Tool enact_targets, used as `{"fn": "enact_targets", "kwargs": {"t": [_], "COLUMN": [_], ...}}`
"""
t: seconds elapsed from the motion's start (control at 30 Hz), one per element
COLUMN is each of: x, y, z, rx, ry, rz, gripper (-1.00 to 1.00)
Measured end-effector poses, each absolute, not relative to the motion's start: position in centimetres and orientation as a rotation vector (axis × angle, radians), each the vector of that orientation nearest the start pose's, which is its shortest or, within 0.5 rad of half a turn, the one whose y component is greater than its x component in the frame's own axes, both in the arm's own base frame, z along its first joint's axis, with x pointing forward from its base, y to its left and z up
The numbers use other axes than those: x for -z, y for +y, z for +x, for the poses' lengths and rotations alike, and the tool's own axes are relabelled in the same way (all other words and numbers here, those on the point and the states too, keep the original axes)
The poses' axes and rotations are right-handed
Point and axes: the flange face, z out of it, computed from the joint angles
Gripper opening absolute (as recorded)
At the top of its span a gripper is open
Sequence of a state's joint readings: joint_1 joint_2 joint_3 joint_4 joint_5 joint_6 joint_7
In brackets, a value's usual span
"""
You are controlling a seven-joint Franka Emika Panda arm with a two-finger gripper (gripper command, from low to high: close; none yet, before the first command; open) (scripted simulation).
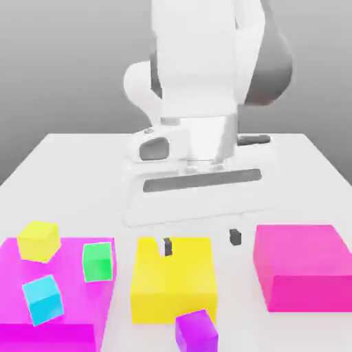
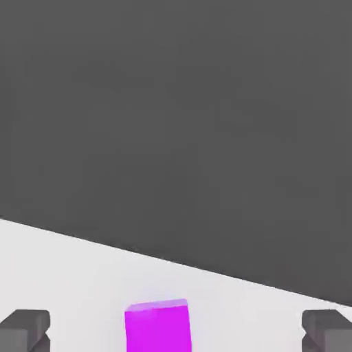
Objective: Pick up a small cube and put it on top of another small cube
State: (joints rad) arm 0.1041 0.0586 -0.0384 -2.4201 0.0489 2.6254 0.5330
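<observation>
Exterior view gives the count: three big flat blocks, two magenta [image 1: 55, 289] [image 1: 302, 271] and one yellow [image 1: 173, 282], and four small cubes, yellow [image 1: 38, 240], green [image 1: 97, 261], cyan [image 1: 42, 298] and purple [image 1: 196, 331]. The purple cube stands on the table [image 1: 75, 172] at the yellow block's front edge. The gripper [image 1: 201, 241] hangs spread above the yellow block. Hand view shows the purple cube [image 2: 157, 326] between the two fingertips [image 2: 25, 328]. I read no writing anywhere.
</observation>
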Motion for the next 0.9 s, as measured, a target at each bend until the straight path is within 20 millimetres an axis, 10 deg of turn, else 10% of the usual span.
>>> {"fn": "enact_targets", "kwargs": {"t": [0.3, 0.33, 0.57, 0.73, 0.9], "x": [-15.3, -14.1, -13.9, -19.5, -26.7], "y": [3.3, 3.3, 3.4, 2.9, -8.5], "z": [48.6, 48.5, 48.5, 48.6, 50.6], "rx": [0.002, 0.001, 0.0, 0.0, 0.006], "ry": [0.696, 0.696, 0.695, 0.716, 1.193], "rz": [-3.063, -3.064, -3.064, -3.06, -2.916], "gripper": [0.0, -1.0, -1.0, -1.0, -1.0]}}
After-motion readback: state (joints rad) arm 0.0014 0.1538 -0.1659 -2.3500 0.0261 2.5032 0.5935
